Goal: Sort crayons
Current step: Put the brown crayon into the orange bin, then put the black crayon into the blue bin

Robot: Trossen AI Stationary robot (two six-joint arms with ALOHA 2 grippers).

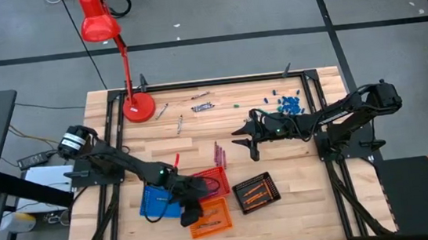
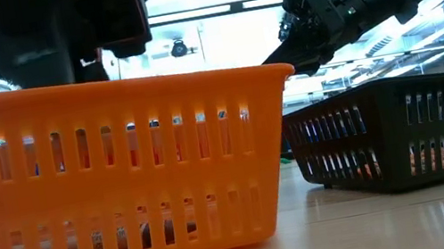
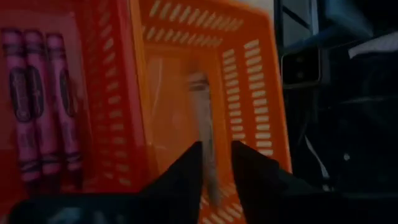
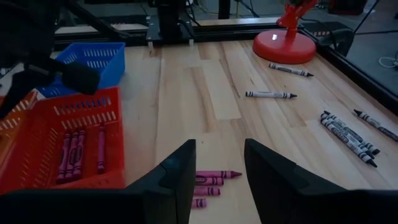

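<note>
Your left gripper [image 1: 192,213] sits lower centre of high view, over orange slotted plastic basket [image 1: 212,217]; fingers parted, blurred grey crayon [image 3: 204,134] between tips, whether still pinched you cannot tell. Magenta crayons [image 4: 73,153] lie in red basket [image 4: 37,163]. Right gripper [image 1: 244,141] hovers mid-frame, jaws apart, holding nothing, loose magenta crayons [image 4: 208,180] just ahead of fingertips on wood table [image 4: 205,93]

Red desk lamp [image 1: 103,36], blue bits [image 1: 289,103], wooden table [image 1: 301,206]

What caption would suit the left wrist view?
Left gripper above the orange tray, a blurred crayon between its fingers, magenta crayons in the red tray alongside.
</note>
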